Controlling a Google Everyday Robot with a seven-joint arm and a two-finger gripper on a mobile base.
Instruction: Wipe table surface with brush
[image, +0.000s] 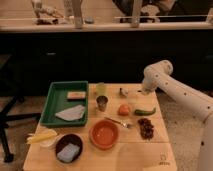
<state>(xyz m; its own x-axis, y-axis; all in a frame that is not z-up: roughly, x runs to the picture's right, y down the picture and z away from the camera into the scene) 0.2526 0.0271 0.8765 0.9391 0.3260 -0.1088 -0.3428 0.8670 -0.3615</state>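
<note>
Green plastic tray (46, 107) sits far left of my pincer (144, 91), and dishes crowd the middle. The tan counter (135, 152) looks bare mainly in its near right part, well below the pincer. The brush (125, 92) lies just left of the pincer, its whitish head pointing away and its handle running toward it. My pincer is drawn narrow at the counter's far right edge. To wipe well, I judge I need a firm hold on the handle, the head kept flat, and short strokes that miss the orange fruit (123, 109) and green pepper (145, 111) just below. Whether the handle sits inside the pincer I cannot make out, because my own arm (175, 92) covers that spot.
</note>
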